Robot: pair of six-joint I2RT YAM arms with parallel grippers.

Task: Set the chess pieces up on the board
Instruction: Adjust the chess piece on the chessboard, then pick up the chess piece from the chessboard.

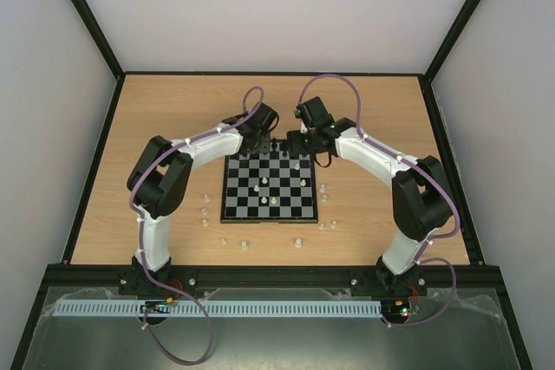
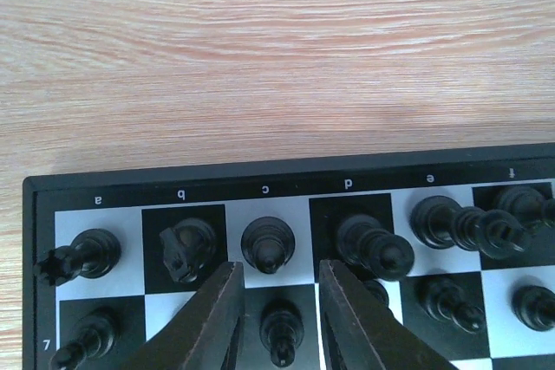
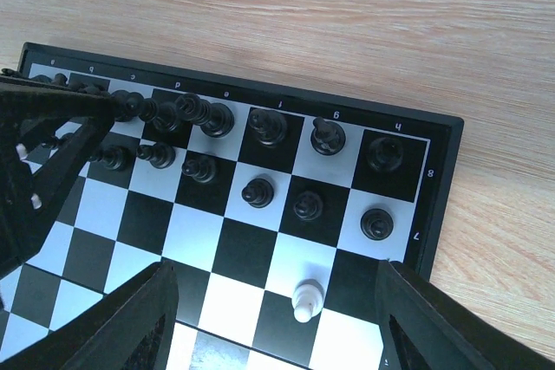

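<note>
The left gripper (image 2: pixel 279 264) is a little open. A black pawn (image 2: pixel 282 333), partly cut off, shows between its fingers. The right gripper (image 3: pixel 276 268) hangs wide open over the board (image 3: pixel 260 94).

1. Light wood-grain laminate worktop (image 1: pixel 173 119), rectangular, grain running side to side; matt surface, seen close in both wrist views.
2. Thin black edging (image 1: pixel 269 74) round the worktop's back and side edges.
3. Plain white enclosure panels: back (image 1: pixel 277 6), left (image 1: pixel 43 127), right (image 1: pixel 512 127).
4. Two black frame struts, left (image 1: pixel 87 15) and right (image 1: pixel 464 15), rising from the rear corners.
5. Black crossbar (image 1: pixel 277 275) along the near edge.
6. White slotted plastic duct (image 1: pixel 260 308), lying parallel just in front of the crossbar.
7. Clear plastic sheeting (image 1: pixel 286 344), wrinkled, over the grey area nearest the camera.
</note>
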